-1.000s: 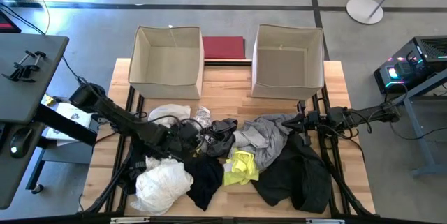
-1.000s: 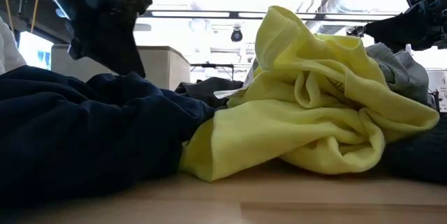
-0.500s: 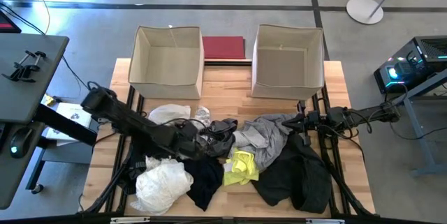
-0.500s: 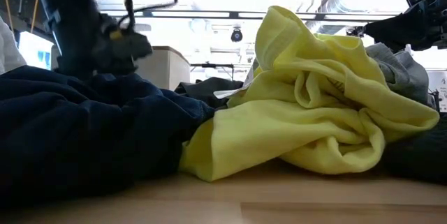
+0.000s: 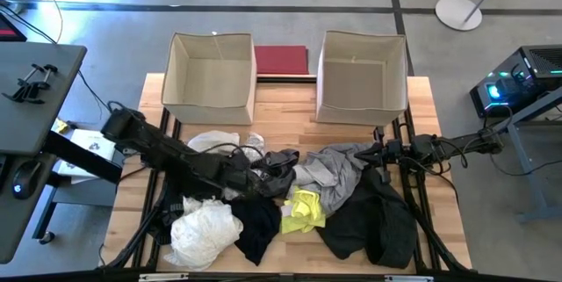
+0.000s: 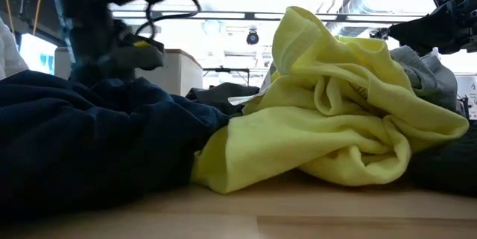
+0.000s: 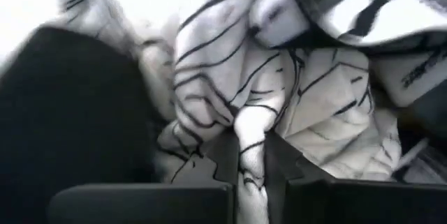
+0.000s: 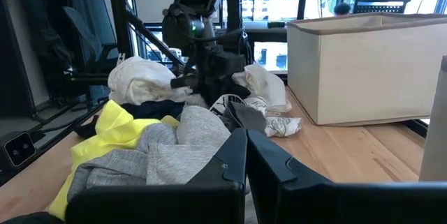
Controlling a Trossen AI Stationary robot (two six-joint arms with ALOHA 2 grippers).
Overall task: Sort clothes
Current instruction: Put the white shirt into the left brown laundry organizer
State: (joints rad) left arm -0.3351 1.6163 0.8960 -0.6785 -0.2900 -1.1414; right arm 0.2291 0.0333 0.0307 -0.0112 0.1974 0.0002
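The clothes lie in a heap on the table's near half: a white garment, a dark navy one, a neon yellow one, a grey one, a black one, and a white garment with thin black lines in the middle. My left gripper reaches from the left into the middle of the heap and is shut on the lined garment. My right gripper is shut and empty, over the grey garment's right end. My left gripper pinches a raised fold of the white black-lined garment between its two fingers. It comes slanting down from the table's left. The rest of the garment lies spread on the heap beyond the fingers.
Two beige fabric boxes stand open at the table's far side, a flat dark red board between them. Another white garment lies before the left box. Bare wood shows between the boxes and the heap.
My left gripper has gone down, into the middle of the heap.
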